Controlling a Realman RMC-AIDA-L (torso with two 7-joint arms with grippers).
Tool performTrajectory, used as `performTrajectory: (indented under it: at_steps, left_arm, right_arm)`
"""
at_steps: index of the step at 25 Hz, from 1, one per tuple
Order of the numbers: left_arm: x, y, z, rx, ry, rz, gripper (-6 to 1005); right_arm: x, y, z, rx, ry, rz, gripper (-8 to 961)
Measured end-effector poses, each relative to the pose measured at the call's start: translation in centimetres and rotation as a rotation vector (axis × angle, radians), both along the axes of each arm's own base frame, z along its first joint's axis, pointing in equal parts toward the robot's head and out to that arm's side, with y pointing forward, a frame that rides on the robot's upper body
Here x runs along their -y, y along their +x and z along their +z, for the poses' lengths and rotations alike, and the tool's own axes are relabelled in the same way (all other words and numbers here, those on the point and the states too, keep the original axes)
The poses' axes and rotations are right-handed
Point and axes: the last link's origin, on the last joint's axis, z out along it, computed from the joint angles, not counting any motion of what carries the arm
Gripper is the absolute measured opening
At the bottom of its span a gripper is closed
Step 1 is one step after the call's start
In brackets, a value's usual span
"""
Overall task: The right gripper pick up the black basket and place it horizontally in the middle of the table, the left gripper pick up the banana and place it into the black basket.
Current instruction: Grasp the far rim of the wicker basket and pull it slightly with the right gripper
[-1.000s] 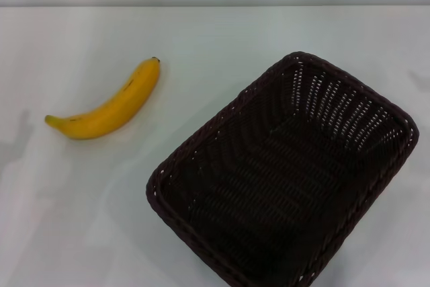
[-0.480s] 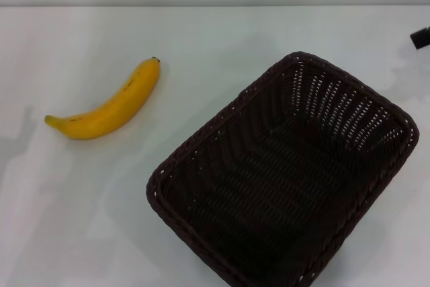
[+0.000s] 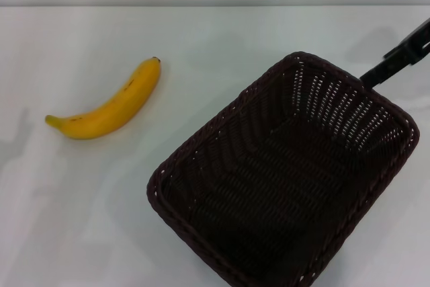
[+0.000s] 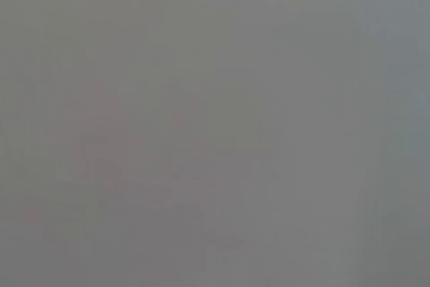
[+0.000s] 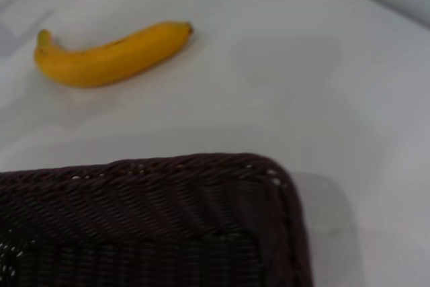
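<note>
Head view: my right gripper [image 3: 403, 55] comes in from the right edge, just beyond the black basket [image 3: 282, 179]'s far right rim; can't tell its jaw width. Basket sits skewed, right of centre on the white table [image 3: 222, 38]. Banana [image 3: 107, 105] lies well apart, left.

Left wrist view: blank grey.

Right wrist view: basket rim [image 5: 154, 220] close, banana [image 5: 111, 55] beyond it.

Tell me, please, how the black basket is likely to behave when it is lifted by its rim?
The black basket is empty and openwork, so probably light. Gripped at one edge by the right gripper, it may tilt. Its woven rim could flex slightly.
</note>
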Motion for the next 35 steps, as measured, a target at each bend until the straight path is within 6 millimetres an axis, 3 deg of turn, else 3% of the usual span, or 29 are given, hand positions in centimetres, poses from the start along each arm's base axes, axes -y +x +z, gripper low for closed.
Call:
performTrajectory:
  at_steps: [5,13,27,35]
  left_arm:
    - [0.0,0.0,0.1,-0.001,0.003,-0.003,876]
    - [-0.4,0.2,0.1,-0.003,0.005,-0.011,874]
    - [-0.5,0.3,0.9,-0.047,0.047,-0.017,871]
    - [-1.2,0.6,1.5,-0.062,0.072,-0.031,870]
  right_arm:
    - [-0.3,0.0,-2.8,0.021,-0.048,-0.017,791]
    - [-0.8,0.7,-4.1,0.064,-0.027,-0.031,783]
    - [-0.9,1.2,-8.2,0.284,-0.063,0.009,768]
    - [-0.9,0.0,-9.8,0.329,-0.037,-0.063,736]
